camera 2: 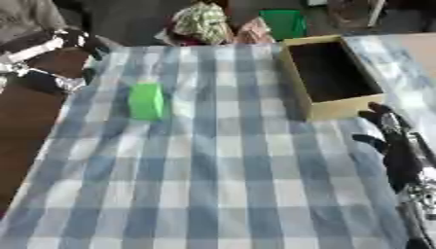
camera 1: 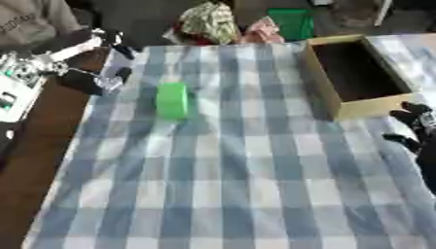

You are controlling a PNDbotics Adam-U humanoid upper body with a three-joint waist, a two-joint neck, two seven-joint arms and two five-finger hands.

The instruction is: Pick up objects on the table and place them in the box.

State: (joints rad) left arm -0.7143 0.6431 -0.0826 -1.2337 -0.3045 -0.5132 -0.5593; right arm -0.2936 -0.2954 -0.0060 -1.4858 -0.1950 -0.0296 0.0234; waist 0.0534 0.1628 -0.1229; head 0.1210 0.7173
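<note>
Blue and white checked cloth [camera 1: 230,185] covers the table I am working over. In the left eye view, a green block [camera 1: 172,100] lies on the cloth towards the far left, well apart from the box [camera 1: 368,105]. That box is of pale wood, open at the top with a dark inside, and sits at the far right. My right hand [camera 1: 415,127] shows at the right edge, just in front of the box's near corner, black, holding nothing. At the far left I see a black and silver shape [camera 1: 89,65] over the cloth's corner, and it is my left hand, raised with its fingers spread open.

In the right eye view, my right hand's fingers [camera 2: 381,115] are relaxed and apart, raised off the cloth, near the box's front wall and clear of the block.
</note>
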